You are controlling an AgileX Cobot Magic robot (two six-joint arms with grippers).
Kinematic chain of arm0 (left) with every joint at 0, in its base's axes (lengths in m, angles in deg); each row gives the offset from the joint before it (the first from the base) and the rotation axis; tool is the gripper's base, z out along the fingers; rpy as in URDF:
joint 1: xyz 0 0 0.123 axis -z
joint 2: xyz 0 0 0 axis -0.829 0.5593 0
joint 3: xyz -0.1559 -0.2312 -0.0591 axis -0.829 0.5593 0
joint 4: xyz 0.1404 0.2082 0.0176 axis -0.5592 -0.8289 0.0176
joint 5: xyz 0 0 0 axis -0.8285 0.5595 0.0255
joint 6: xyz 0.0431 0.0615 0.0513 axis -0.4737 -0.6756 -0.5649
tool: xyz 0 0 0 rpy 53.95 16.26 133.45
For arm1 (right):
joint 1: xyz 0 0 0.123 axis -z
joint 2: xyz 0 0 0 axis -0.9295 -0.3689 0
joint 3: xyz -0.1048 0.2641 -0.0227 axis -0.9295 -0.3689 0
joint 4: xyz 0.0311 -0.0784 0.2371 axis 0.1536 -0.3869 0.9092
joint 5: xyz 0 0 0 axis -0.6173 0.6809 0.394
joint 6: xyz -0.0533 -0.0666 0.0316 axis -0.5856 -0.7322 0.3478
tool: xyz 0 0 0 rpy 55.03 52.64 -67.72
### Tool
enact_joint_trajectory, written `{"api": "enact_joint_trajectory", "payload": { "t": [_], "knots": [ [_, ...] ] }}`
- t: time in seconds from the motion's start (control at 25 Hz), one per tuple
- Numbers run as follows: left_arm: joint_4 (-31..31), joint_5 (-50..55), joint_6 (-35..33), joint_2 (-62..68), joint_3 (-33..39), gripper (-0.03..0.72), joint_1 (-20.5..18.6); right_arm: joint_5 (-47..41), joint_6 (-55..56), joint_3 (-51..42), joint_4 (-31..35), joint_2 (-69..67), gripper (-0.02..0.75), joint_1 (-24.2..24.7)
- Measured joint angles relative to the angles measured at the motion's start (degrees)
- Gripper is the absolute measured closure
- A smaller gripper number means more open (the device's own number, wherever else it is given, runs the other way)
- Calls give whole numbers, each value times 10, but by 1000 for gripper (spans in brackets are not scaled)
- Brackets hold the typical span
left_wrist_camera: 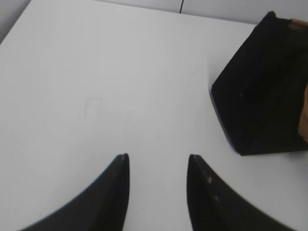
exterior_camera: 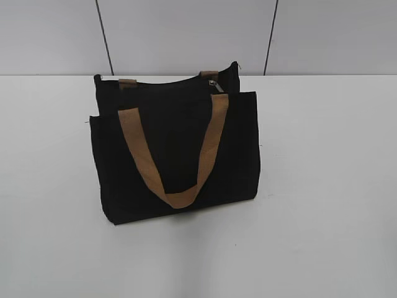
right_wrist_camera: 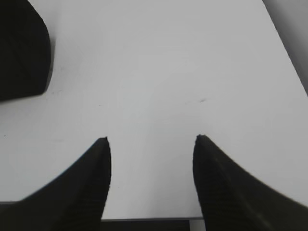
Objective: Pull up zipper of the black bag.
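Observation:
The black bag (exterior_camera: 177,152) stands upright in the middle of the white table, with a tan handle hanging down its front. The small silver zipper pull (exterior_camera: 214,84) sits near the right end of the bag's top edge. Neither gripper shows in the exterior view. In the left wrist view my left gripper (left_wrist_camera: 158,159) is open and empty over bare table, with the bag's end (left_wrist_camera: 262,91) to its upper right. In the right wrist view my right gripper (right_wrist_camera: 151,139) is open and empty, with a corner of the bag (right_wrist_camera: 21,48) at the upper left.
The white table (exterior_camera: 322,186) spreads on all sides of the bag. A grey panelled wall (exterior_camera: 186,34) stands behind it. The table's near edge shows under my right gripper (right_wrist_camera: 149,219).

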Motion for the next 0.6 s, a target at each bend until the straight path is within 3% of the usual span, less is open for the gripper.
{"api": "enact_joint_trajectory", "payload": {
  "t": [0.6],
  "knots": [
    [0,0,0,-26,1,396,-11,0,0,0,0,1,310,12]
  ]
}}
